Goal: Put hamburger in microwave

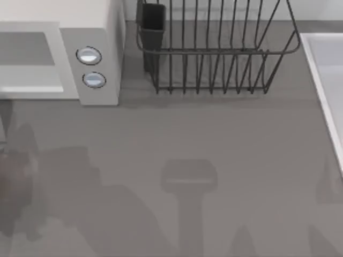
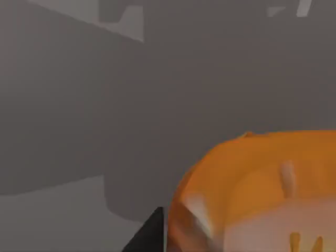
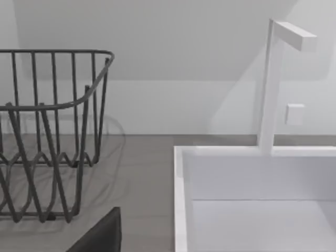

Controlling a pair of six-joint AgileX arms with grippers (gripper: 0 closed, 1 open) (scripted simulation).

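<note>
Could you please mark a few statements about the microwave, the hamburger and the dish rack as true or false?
1. The microwave stands at the table's far left. True.
2. The dish rack holds plates. False: no plates are in it.
3. The hamburger lies inside the microwave. False: it appears close in the left wrist view, above the grey table.
4. A white sink sits beside the dish rack. True.
</note>
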